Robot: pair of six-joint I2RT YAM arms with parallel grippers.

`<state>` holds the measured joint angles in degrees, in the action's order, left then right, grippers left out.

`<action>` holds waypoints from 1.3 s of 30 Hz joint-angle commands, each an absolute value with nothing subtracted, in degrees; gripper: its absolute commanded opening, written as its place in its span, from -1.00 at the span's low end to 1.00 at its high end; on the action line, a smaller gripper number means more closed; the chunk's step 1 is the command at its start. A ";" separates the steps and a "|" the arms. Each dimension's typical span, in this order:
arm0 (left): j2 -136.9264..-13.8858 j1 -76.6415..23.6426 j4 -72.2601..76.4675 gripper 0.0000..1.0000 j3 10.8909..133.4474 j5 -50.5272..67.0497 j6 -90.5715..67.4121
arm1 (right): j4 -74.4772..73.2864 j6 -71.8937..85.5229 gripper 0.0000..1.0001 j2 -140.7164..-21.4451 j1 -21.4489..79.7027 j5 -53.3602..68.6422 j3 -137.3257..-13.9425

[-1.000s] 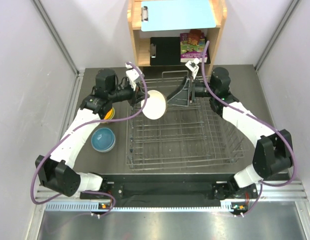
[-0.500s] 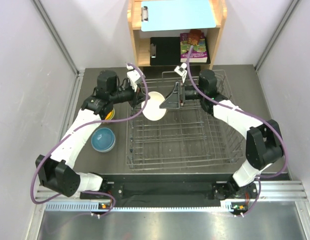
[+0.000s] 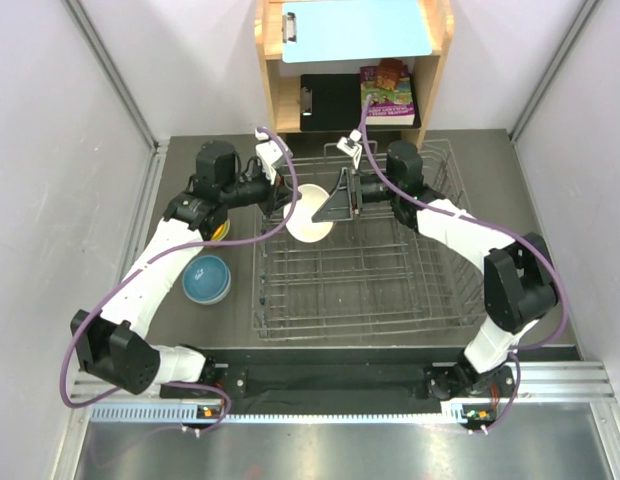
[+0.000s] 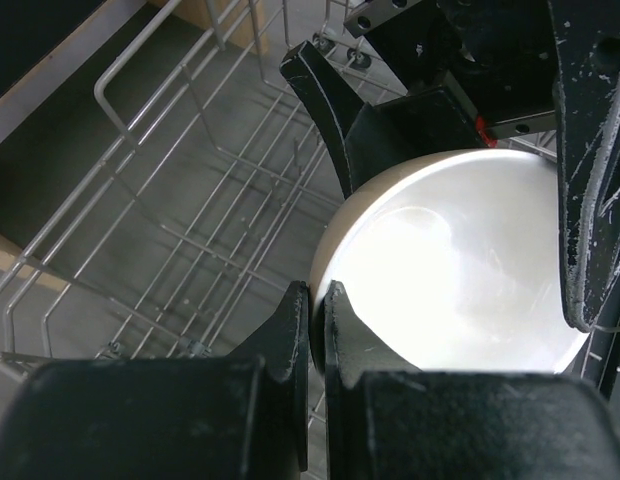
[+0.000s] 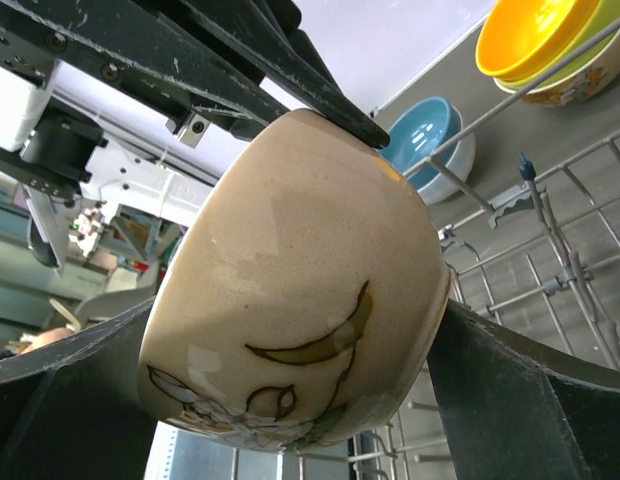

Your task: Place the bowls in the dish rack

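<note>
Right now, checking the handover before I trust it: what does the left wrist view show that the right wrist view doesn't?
Left wrist only: the glossy white inside of the bowl. Right wrist only: its beige, leaf-painted outside, the blue bowl and the orange-topped stack. Both: the left gripper shut on the rim, the open right gripper flanking the bowl, and dish rack wires.

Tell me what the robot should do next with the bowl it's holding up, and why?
Probably the right gripper should close on the beige bowl. Its open fingers sit on both sides of the bowl, while the left gripper pinches the rim above the dish rack. Closing before the left lets go would likely keep the bowl from dropping.
</note>
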<state>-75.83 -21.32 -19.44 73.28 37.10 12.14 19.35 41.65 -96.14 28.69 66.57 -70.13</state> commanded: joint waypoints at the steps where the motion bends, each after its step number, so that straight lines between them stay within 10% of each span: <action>1: -73.48 -22.41 -12.65 -1.00 74.18 39.29 11.51 | 30.31 48.06 0.94 -96.06 30.59 69.87 -69.79; 12: -73.83 -23.82 -12.66 -1.00 73.04 35.24 12.92 | 18.99 39.21 0.85 -95.80 31.55 65.31 -72.16; 21: -74.00 -24.26 -12.30 -1.00 72.33 35.07 13.01 | 19.34 39.64 -0.56 -95.36 31.73 64.78 -71.81; 29: -73.65 -24.26 -12.30 -1.00 71.72 36.38 13.27 | 19.34 38.94 -1.00 -95.10 31.64 63.28 -70.93; 39: -73.30 -24.26 -13.18 0.14 72.07 37.18 13.45 | 12.93 33.41 -1.00 -94.13 31.38 59.42 -71.37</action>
<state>-75.18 -23.79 -17.32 71.26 34.35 14.39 12.34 37.47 -96.64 30.33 60.38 -69.10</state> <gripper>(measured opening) 0.523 0.698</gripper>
